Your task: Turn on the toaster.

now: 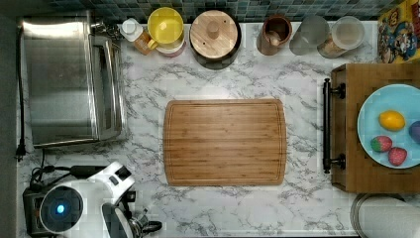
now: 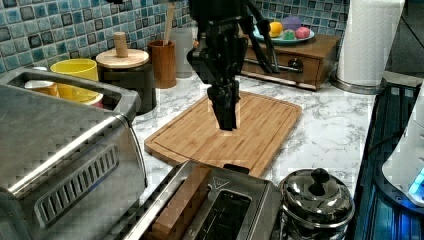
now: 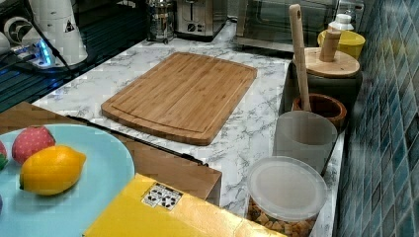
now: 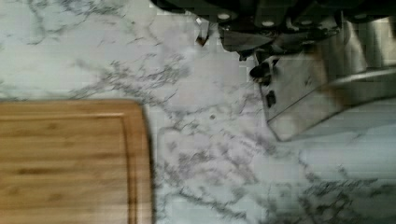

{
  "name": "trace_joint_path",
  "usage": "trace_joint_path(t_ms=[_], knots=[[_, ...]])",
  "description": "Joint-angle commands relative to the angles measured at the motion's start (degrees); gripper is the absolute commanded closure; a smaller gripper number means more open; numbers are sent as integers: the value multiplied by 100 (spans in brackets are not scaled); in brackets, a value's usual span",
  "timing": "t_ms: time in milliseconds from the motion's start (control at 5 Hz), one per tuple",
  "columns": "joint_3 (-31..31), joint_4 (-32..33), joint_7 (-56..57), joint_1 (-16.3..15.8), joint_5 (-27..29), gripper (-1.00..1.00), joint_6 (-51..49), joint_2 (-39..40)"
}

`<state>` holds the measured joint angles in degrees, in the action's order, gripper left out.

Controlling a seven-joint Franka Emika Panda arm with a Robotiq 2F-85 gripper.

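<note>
My claw (image 2: 226,117) hangs fingers-down, closed to a narrow point and holding nothing, over the counter beside the board (image 2: 225,130). The toaster (image 2: 212,205) sits past the board's near edge in the left view, slots running toward the claw.

toaster (image 2: 220,210): brushed steel, two long top slots
pose: upright
place: counter, between toaster oven and lidded steel pot
</note>
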<state>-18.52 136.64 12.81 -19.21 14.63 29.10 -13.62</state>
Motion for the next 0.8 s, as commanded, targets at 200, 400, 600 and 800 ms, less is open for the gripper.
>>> trace_joint_path(t_ms=[200,400,600,800], knots=[[-62,495,878,-280,448,100,67,-219],[-161,585,1070,-400,605,100,156,-167],[-62,826,1518,-579,1005,100,434,-333],[-102,837,1538,-506,1108,100,609,-347]])
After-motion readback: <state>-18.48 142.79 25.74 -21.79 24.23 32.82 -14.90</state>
